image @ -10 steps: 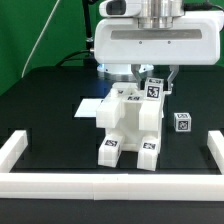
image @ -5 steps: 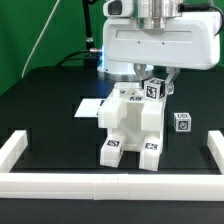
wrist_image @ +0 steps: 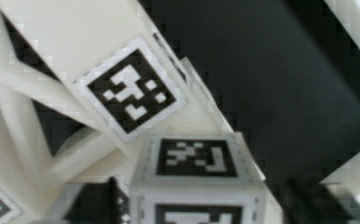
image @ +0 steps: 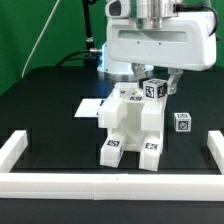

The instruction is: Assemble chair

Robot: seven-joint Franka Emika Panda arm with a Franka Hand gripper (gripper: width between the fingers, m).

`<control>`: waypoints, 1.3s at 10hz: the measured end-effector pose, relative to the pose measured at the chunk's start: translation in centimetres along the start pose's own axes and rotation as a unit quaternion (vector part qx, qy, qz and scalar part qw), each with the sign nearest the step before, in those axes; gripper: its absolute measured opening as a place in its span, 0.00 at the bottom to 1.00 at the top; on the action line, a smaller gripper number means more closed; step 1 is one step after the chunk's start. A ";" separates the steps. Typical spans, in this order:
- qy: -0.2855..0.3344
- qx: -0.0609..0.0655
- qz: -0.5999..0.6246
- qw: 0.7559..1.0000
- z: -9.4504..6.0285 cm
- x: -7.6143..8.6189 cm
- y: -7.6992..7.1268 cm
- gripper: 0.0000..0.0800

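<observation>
The chair (image: 128, 125) stands in the middle of the exterior view as a part-built white body. It has chunky slabs stacked upright and two short legs at the front, each with a small black-and-white tag on its end face. It rests on the black table (image: 50, 115), its front turned toward the lower edge of the frame.

At its upper corner on the exterior view's right sits a small block (image: 153, 90), tilted a little, with a tag facing the camera. It touches the top of the chair or lies just above it; the view does not settle which.

The gripper (image: 156, 80) hangs straight down over this block, with a light grey finger on either side. In the wrist view the block fills the gap between the two finger shapes, so the jaws are narrow and clamped on it. The same view shows a large tag (wrist_image: 132, 92) on a slanted white bar of the chair, close behind the block.

A second loose block (image: 183, 122) with a tag lies on the table near the chair, on the exterior view's right, apart from it. The marker board (image: 90, 106) lies flat behind the chair, toward the exterior view's left.

White rails edge the table: a left rail (image: 14, 150), a front rail (image: 110, 185) and a right rail (image: 214, 150). A white cable (image: 36, 45) runs down the upper left of the frame.
</observation>
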State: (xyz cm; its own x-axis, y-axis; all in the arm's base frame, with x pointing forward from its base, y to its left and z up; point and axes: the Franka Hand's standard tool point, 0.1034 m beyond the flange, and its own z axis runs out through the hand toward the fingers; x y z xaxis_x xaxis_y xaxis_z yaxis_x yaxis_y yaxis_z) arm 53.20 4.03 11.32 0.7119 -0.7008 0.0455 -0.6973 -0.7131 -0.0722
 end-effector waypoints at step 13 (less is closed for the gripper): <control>-0.021 -0.022 -0.522 0.852 -0.1 0.3 0.8 0.81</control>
State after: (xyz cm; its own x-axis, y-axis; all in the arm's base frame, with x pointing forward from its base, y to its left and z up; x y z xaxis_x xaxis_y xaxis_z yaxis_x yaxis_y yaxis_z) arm 52.80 3.24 11.38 0.9480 0.3171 0.0267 0.3166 -0.9483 0.0230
